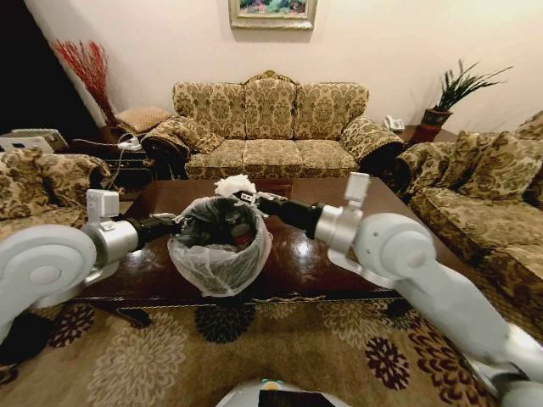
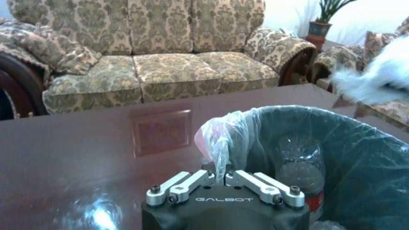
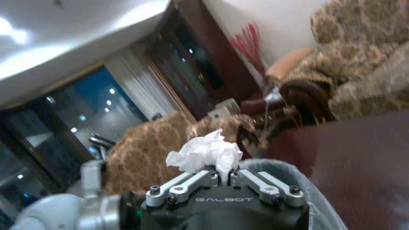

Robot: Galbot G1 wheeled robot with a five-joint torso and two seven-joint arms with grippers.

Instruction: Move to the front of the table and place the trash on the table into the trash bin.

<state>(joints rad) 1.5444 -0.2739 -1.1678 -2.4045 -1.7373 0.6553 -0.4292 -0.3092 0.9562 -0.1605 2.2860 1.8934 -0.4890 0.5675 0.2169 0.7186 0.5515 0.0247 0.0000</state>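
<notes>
Right gripper point(image 1: 240, 197) is clenched on the paper wad point(image 1: 233, 184), holding it just above the far rim of the bin point(image 1: 221, 263), which the left gripper holds up directly below it. Left gripper point(image 1: 180, 224) is at the bin's left rim, fingers pinched on a fold of the liner point(image 2: 223, 139). Just past that gripper, inside the bin, the bottle point(image 2: 300, 165) stands upright with its red label low down.

Bottle point(image 2: 299, 165) half hidden inside the trash bin point(image 2: 357, 158).
</notes>
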